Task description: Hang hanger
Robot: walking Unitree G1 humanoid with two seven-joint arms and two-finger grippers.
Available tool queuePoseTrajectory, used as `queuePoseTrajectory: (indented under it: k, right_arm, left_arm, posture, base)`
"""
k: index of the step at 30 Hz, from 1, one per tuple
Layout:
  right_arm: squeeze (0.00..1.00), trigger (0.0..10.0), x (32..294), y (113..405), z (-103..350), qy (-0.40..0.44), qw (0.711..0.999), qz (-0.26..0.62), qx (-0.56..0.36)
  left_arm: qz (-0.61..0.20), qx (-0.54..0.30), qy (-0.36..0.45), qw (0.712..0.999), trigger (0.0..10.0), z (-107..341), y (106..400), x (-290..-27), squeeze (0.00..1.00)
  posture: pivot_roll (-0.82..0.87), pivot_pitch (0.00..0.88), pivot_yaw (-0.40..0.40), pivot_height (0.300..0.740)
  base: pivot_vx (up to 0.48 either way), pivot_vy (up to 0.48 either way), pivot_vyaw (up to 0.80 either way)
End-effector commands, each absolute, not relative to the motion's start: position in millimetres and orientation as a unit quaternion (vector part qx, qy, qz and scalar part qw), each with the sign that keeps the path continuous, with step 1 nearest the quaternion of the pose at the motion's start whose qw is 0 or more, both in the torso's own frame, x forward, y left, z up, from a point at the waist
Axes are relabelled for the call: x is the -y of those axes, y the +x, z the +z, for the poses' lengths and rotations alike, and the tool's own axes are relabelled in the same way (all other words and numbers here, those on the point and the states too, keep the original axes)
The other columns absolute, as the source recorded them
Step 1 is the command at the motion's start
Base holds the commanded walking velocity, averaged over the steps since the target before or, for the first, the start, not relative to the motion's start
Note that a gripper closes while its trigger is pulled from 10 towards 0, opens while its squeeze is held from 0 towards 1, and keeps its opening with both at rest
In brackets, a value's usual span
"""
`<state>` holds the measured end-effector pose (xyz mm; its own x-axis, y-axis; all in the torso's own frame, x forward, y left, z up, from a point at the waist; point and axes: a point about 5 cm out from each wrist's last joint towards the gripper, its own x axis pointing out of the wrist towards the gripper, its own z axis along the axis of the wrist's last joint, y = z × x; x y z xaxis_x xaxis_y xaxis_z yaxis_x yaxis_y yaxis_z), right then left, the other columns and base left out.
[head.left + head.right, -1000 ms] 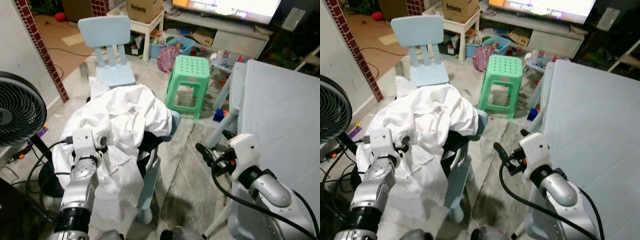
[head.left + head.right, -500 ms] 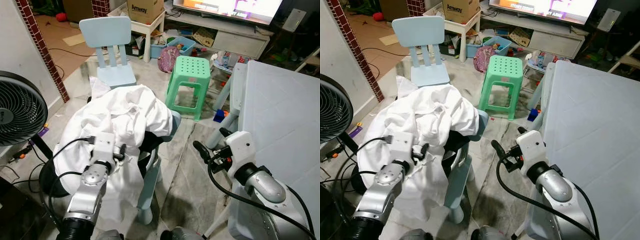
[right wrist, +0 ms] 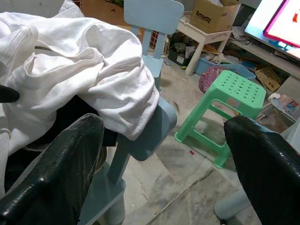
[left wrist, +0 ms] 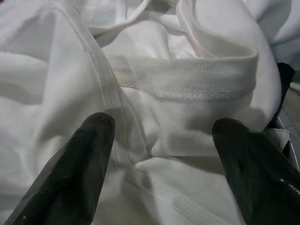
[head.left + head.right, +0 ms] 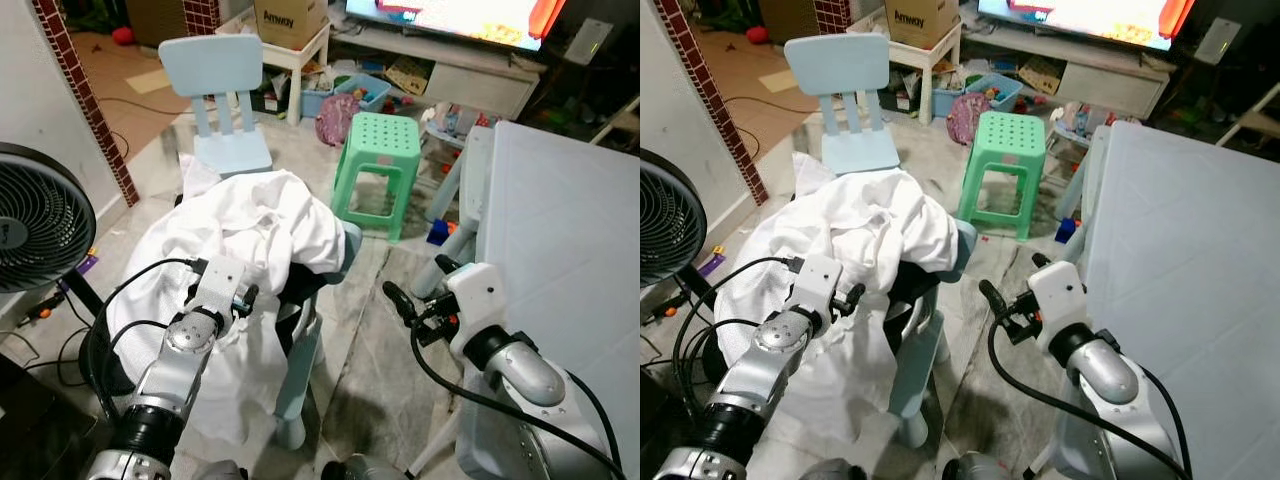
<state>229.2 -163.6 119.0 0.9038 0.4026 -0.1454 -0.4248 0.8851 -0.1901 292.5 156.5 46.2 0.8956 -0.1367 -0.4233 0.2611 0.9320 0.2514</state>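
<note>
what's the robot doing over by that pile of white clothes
The robot is bent over a small blue chair heaped with white clothes. Its left gripper is open and right up against the cloth, fingers either side of a ribbed collar, not closed on anything. Its right gripper is open too, held in the air beside the chair and touching nothing. No hanger can be made out. A green stool and a second blue chair stand farther back.
</note>
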Motion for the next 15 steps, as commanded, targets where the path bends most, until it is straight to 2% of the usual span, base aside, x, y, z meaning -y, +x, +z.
queuePoseTrajectory:
  k: [1,2,3,4,5,6,7,15]
  right_arm:
    - [0.00,10.0,164,231,118,-0.114,0.969,0.214,-0.051]
    - [0.00,10.0,164,231,118,-0.115,0.969,0.214,-0.051]
    - [0.00,10.0,164,231,118,-0.115,0.969,0.214,-0.051]
    - [0.00,10.0,164,232,118,-0.116,0.969,0.213,-0.051]
    - [0.00,10.0,164,232,118,-0.116,0.969,0.213,-0.050]
    - [0.00,10.0,164,232,119,-0.116,0.969,0.213,-0.050]
    - [0.00,10.0,164,232,118,-0.117,0.969,0.213,-0.050]
    - [0.00,10.0,162,234,118,-0.118,0.970,0.209,-0.046]
  left_arm:
    - [-0.110,-0.203,0.135,0.963,10.0,46,297,-155,0.00]
    - [-0.115,-0.203,0.130,0.964,8.8,46,300,-154,0.00]
    - [-0.115,-0.203,0.130,0.964,8.8,46,300,-154,0.00]
    - [-0.124,-0.206,0.126,0.962,4.4,44,305,-150,0.00]
    - [-0.126,-0.205,0.122,0.963,4.4,43,307,-149,0.00]
    - [-0.129,-0.206,0.122,0.962,0.4,42,308,-148,0.00]
    - [-0.132,-0.207,0.122,0.962,0.0,41,309,-147,0.00]
    - [-0.156,-0.207,0.121,0.958,0.0,37,319,-136,0.00]
  posture:
    - [-0.09,0.017,-0.072,0.740]
    - [-0.09,0.016,-0.072,0.740]
    - [-0.09,0.016,-0.072,0.740]
    - [-0.10,0.013,-0.071,0.740]
    - [-0.10,0.012,-0.071,0.740]
    - [-0.10,0.012,-0.071,0.740]
    - [-0.10,0.010,-0.069,0.740]
    - [-0.10,0.002,-0.068,0.740]
  base:
    - [0.000,0.000,0.00]
    - [0.000,0.000,0.00]
    - [0.000,0.000,0.00]
    - [0.000,0.000,0.00]
    - [0.000,0.000,0.00]
    - [0.000,0.000,0.00]
    - [0.000,0.000,0.00]
    - [0.000,0.000,0.00]
